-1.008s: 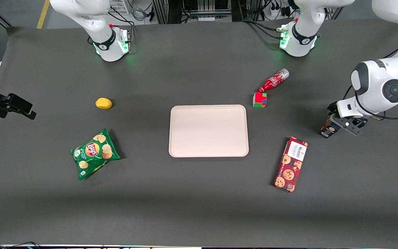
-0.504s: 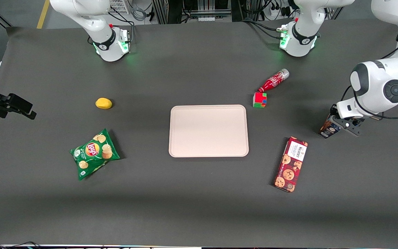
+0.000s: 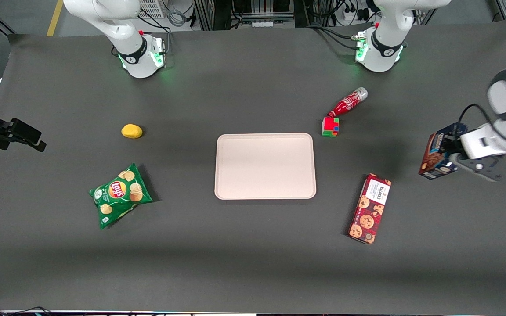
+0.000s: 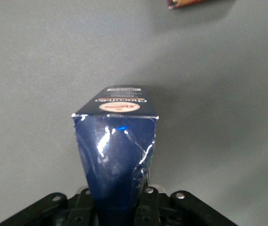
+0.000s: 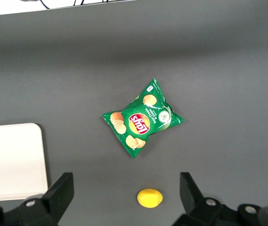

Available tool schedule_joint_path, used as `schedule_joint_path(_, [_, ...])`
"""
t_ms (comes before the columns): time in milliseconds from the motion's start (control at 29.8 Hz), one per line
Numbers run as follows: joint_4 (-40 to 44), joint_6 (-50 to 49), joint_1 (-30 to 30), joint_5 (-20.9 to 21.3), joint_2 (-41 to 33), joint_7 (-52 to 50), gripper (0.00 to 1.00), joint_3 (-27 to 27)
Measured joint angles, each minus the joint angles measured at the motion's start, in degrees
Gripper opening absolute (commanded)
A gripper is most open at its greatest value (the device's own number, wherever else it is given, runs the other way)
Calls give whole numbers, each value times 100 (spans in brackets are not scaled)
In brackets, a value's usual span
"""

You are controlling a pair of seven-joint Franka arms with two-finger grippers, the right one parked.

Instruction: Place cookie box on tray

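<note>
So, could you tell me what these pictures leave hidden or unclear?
- Gripper fingertips: hidden by the cookie box in the front view and by the same cookie box in the left wrist view.
- Red cookie box: cut off by the left wrist view's edge.
- Tray: cut off in the right wrist view.

We see a green chip bag (image 3: pixel 120 195) and a yellow lemon (image 3: pixel 131 131) toward the parked arm's end of the dark table (image 3: pixel 253 263) — and toward the working arm's end a red bottle (image 3: pixel 348 102) lying down, touching a colored cube (image 3: pixel 330 127), and a long red cookie box (image 3: pixel 370 208).
</note>
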Motion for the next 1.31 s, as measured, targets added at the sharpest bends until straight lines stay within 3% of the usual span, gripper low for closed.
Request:
schedule_joint_path(303, [1720, -1831, -55, 1, -131, -2274, 29, -963])
schedule_joint_path(639, [2350, -2617, -92, -156, -90, -4423, 29, -2151])
schedule_joint_path(874, [2280, -2109, -108, -454, 274, -5340, 29, -2785])
schedule_joint_path(1311, [1419, 247, -201, -190, 1482, -6491, 31, -3537])
